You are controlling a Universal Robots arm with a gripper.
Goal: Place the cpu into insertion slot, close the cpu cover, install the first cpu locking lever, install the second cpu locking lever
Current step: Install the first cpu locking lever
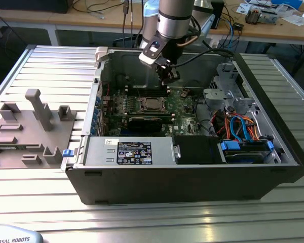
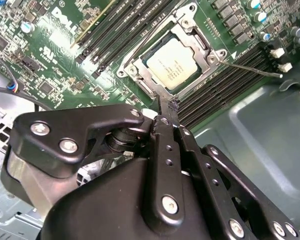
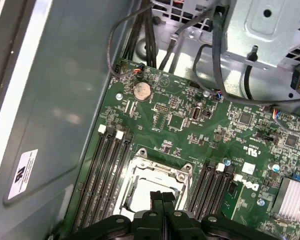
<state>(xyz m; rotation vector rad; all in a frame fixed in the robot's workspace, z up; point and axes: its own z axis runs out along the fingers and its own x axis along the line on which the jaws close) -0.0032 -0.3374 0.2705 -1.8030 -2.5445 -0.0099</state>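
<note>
The cpu, a small silver-grey square, lies in the socket on the green motherboard, and in the exterior view it shows as cpu in the middle of the open case. The cpu cover, a silvery frame, lies flat around it; part of the cover also shows in the first wrist view. One thin wire locking lever sticks out from a socket corner over the memory slots. My gripper hovers just beside the socket's edge, shut with nothing in it; it is also seen as gripper and gripper.
Black memory slots flank the socket on both sides. The case wall rises close by. A metal drive cage with cables stands at the exterior view's right. A grey fixture tray rests outside the case at the left.
</note>
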